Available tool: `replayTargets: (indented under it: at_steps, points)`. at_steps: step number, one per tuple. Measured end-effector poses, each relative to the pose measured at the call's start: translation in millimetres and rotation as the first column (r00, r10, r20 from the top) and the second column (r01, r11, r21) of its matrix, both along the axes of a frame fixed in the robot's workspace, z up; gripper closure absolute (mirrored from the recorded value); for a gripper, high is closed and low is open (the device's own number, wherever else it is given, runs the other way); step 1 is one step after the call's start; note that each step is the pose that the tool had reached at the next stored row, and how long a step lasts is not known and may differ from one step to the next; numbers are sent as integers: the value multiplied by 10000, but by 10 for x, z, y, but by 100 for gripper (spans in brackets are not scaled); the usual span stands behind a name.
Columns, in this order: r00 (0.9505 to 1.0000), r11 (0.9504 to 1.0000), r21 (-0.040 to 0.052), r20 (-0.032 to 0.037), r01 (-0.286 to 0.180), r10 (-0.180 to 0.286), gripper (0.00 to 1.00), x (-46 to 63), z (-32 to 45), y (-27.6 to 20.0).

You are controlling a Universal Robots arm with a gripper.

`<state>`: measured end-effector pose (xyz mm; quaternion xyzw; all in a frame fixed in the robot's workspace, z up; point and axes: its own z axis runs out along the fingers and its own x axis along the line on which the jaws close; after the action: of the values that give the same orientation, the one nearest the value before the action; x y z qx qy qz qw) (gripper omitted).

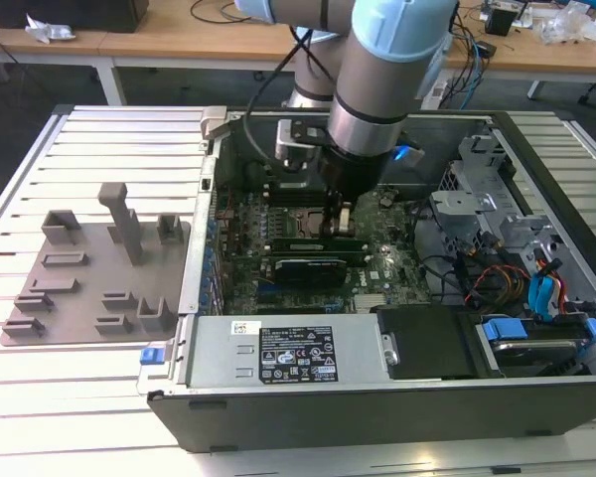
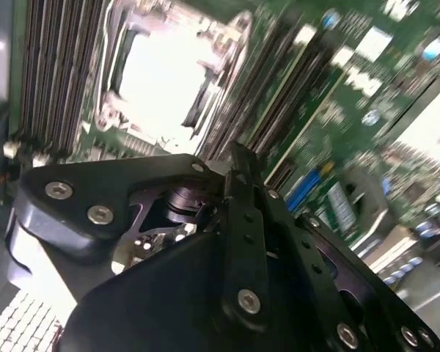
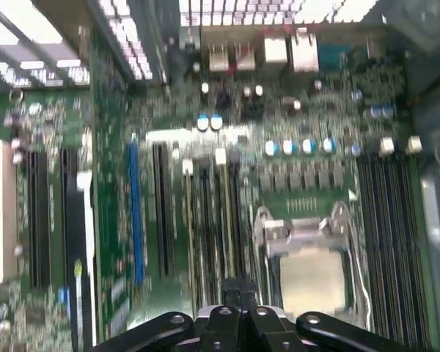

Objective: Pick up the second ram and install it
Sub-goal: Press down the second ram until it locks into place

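Jaws are down inside the open computer case, just over the memory slots beside the processor socket; whether clenched or released, I cannot tell.

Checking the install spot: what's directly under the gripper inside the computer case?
Motherboard memory slots beside the processor socket. The gripper covers whatever sits between its fingers.

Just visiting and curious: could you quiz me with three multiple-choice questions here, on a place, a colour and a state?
1. Where is the gripper? A over the grey tray; B down inside the computer case, above the motherboard; C over the desk behind.
2. The motherboard's colour? A red; B white; C green.
3. The computer case is: A open; B shut; C wrapped.
Answers: 1 B, the arm reaches into the case; 2 C, the board looks green in every view; 3 A, its insides show.
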<state>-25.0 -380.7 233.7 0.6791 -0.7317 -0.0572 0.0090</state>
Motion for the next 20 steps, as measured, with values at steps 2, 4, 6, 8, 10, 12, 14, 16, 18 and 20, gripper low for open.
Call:
replayTargets:
  at_steps: [2,4,6,8,10,12,14,16,18,20]
  points:
    - [10000,10000,60,19,-2,2,90,-175,-15,-1]
    - [10000,10000,85,36,-1,1,90,-277,-31,0]
    - [10000,10000,89,35,0,0,90,-313,-41,-1]
    - [10000,10000,91,35,-2,2,90,-313,-47,-1]
    - [10000,9999,119,36,2,-2,90,-314,-58,0]
    - [10000,9999,146,39,-1,0,90,-313,-58,-1]
    - [10000,9999,173,44,0,-1,90,-312,-1,2]
    - [10000,9999,161,39,-1,1,90,-313,41,0]
    - [10000,9999,160,37,-1,0,90,-313,42,0]
    - [10000,9999,156,34,-2,1,90,-294,43,-1]
